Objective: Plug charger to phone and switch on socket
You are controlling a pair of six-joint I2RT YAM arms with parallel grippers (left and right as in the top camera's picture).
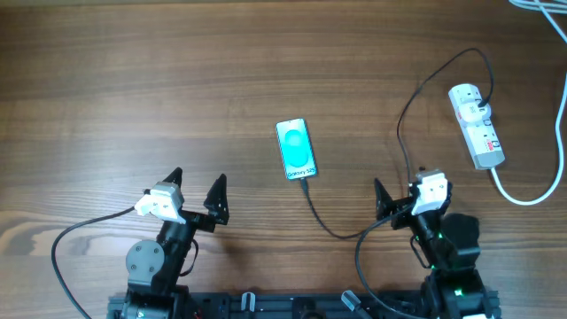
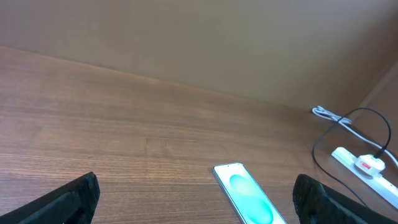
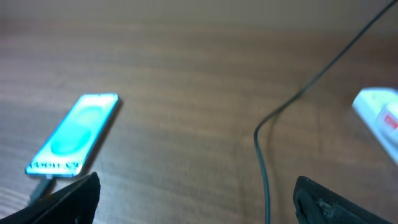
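Both arms are built of matte black segments. L gripper (image 1: 197, 180) & R gripper (image 1: 400, 184) are each fitted w/ pointed black fingers (image 2: 74, 199) & a white boxy wrist block (image 1: 159, 202). A grey round joint disc (image 1: 144, 260) & thin black cable loop (image 1: 55, 257) are seen on L arm; a green LED (image 1: 458, 291) is lit on R base.

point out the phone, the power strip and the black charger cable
teal-screened flat smartphone (image 1: 296, 149): overhead view, screen middle
white elongated plastic power strip (image 1: 478, 131): overhead view, body middle
thin black charger cable (image 3: 257, 140): right wrist view, its bend
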